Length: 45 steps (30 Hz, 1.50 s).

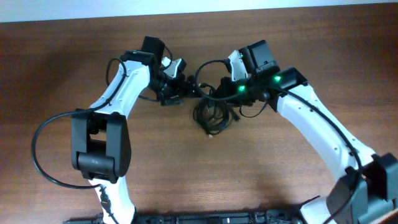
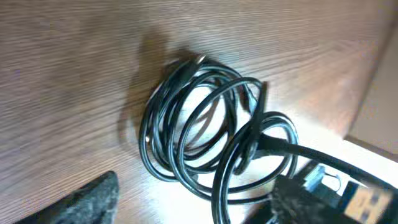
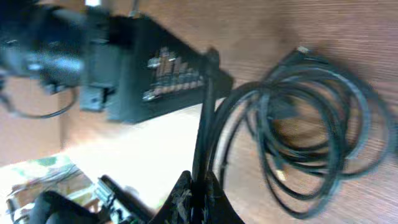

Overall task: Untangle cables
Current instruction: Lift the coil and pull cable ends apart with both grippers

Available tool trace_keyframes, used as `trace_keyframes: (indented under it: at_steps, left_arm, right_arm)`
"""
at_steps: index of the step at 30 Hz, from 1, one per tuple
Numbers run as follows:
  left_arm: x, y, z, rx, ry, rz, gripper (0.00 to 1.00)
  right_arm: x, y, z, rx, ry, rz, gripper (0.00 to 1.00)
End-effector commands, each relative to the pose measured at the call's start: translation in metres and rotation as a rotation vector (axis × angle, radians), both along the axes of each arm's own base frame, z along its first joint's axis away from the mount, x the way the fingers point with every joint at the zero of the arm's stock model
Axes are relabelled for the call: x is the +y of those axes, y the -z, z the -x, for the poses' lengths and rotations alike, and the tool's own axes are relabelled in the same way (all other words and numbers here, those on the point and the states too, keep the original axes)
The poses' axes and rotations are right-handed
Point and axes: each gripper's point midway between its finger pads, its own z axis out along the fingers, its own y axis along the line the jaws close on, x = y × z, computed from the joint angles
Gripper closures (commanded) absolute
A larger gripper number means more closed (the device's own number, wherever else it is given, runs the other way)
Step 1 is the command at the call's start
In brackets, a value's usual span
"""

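Observation:
The cables (image 1: 212, 114) are thin black cords wound in a loose coil on the wooden table, between my two grippers. In the left wrist view the coil (image 2: 186, 134) lies just ahead of my left gripper (image 2: 193, 208), whose fingers are spread wide with loops lying between them. My left gripper (image 1: 179, 91) sits at the coil's upper left. My right gripper (image 3: 200, 198) is shut on one strand of the cables (image 3: 203, 134), which runs straight up from the jaws, with the coil (image 3: 314, 134) on its right. In the overhead view the right gripper (image 1: 217, 93) is at the coil's top.
The table (image 1: 56, 56) is brown wood. Thick black arm wires (image 1: 208, 65) loop beside the left arm (image 1: 37, 134) and above the right wrist. The left gripper's black body (image 3: 143, 74) is close to the held strand. A pale area lies beyond the table edge (image 2: 379, 93).

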Motion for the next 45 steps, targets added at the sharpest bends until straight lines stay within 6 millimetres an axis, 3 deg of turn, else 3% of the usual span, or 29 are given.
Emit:
trace_keyframes:
  at_steps: [1, 4, 6, 9, 11, 12, 14, 15, 16, 17, 19, 20, 22, 26, 29, 31, 32, 34, 35, 36, 38, 39, 40, 41, 43, 44, 45]
  left_arm:
    - [-0.009, -0.006, 0.003, 0.010, 0.019, 0.038, 0.35]
    - [-0.009, 0.003, 0.006, -0.005, 0.037, -0.041, 0.35]
    - [0.005, 0.010, 0.002, 0.015, -0.020, -0.111, 0.39]
    - [0.026, 0.003, 0.000, 0.082, -0.092, -0.047, 0.26]
    - [0.038, -0.018, -0.006, 0.060, -0.083, 0.142, 0.23]
    - [0.045, -0.025, -0.008, 0.046, -0.079, 0.198, 0.23]
    - [0.047, -0.063, -0.009, -0.017, -0.053, 0.458, 0.23]
    - [0.049, -0.088, -0.010, -0.048, -0.061, 0.612, 0.23]
    - [0.057, -0.104, -0.010, -0.016, -0.114, 0.704, 0.22]
    - [0.057, -0.112, -0.005, 0.059, -0.157, 0.746, 0.23]
    - [0.055, -0.129, 0.005, 0.248, -0.256, 0.822, 0.30]
    - [0.054, -0.143, 0.008, 0.331, -0.311, 0.883, 0.32]
    - [0.053, -0.149, 0.015, 0.467, -0.375, 0.882, 0.11]
    - [0.037, -0.149, 0.022, 0.618, -0.396, 0.855, 0.11]
    - [0.018, -0.149, 0.031, 0.693, -0.372, 0.828, 0.12]
    - [0.018, -0.149, 0.031, 0.703, -0.375, 0.826, 0.13]
    - [0.018, -0.149, 0.031, 0.708, -0.378, 0.825, 0.23]
    - [0.017, -0.149, 0.032, 0.708, -0.377, 0.825, 0.63]
    - [0.017, -0.149, 0.032, 0.707, -0.376, 0.825, 0.91]
    - [0.017, -0.149, 0.032, 0.708, -0.377, 0.825, 1.00]
    - [0.018, -0.148, 0.031, 0.695, -0.371, 0.824, 1.00]
    - [0.018, -0.144, 0.033, 0.696, -0.366, 0.798, 1.00]
    - [0.018, -0.144, 0.034, 0.696, -0.365, 0.794, 1.00]
    - [0.018, -0.146, 0.033, 0.696, -0.365, 0.795, 1.00]
    - [0.017, -0.164, 0.025, 0.622, -0.330, 0.806, 1.00]
    - [0.015, -0.187, 0.020, 0.542, -0.287, 0.816, 1.00]
    - [0.011, -0.217, 0.019, 0.469, -0.242, 0.818, 1.00]
  right_arm:
    - [0.012, -0.031, 0.009, -0.042, -0.076, -0.107, 0.96]
    - [0.037, -0.083, 0.013, -0.144, -0.207, -0.321, 0.96]
    - [0.036, -0.132, 0.003, -0.229, -0.194, -0.386, 0.96]
    - [0.024, -0.198, -0.004, -0.351, -0.184, -0.442, 0.96]
    - [0.021, -0.217, -0.006, -0.397, -0.180, -0.447, 0.96]
    - [0.021, -0.214, -0.007, -0.386, -0.174, -0.440, 0.96]
    - [0.019, -0.210, -0.010, -0.344, -0.133, -0.438, 0.96]
    - [0.023, -0.223, -0.010, -0.348, -0.135, -0.488, 0.96]
    - [0.032, -0.266, 0.000, -0.442, -0.245, -0.634, 0.96]
    - [0.034, -0.291, 0.003, -0.487, -0.275, -0.707, 0.96]
    - [0.034, -0.327, 0.008, -0.565, -0.292, -0.801, 0.96]
    - [0.034, -0.332, 0.010, -0.590, -0.302, -0.809, 0.96]
    - [0.035, -0.329, 0.009, -0.588, -0.305, -0.802, 0.96]
    - [0.045, -0.330, 0.012, -0.589, -0.306, -0.809, 0.96]
    - [0.071, -0.324, 0.027, -0.629, -0.387, -0.808, 0.96]
    - [0.074, -0.324, 0.029, -0.625, -0.390, -0.810, 0.96]
    - [0.074, -0.324, 0.029, -0.625, -0.390, -0.809, 0.96]
    - [0.074, -0.319, 0.027, -0.598, -0.382, -0.801, 0.96]
    - [0.075, -0.315, 0.026, -0.578, -0.377, -0.796, 0.96]
    - [0.075, -0.313, 0.026, -0.563, -0.377, -0.792, 0.96]
    - [0.074, -0.310, 0.028, -0.560, -0.398, -0.787, 0.96]
    - [0.065, -0.297, 0.019, -0.549, -0.379, -0.745, 0.96]
    - [0.052, -0.282, 0.008, -0.508, -0.340, -0.702, 0.90]
    - [0.028, -0.257, -0.008, -0.427, -0.257, -0.635, 0.69]
    - [-0.009, -0.224, -0.024, -0.353, -0.167, -0.547, 0.55]
    - [-0.035, -0.201, -0.031, -0.327, -0.107, -0.468, 0.34]
    - [-0.049, -0.183, -0.035, -0.297, -0.050, -0.392, 0.28]
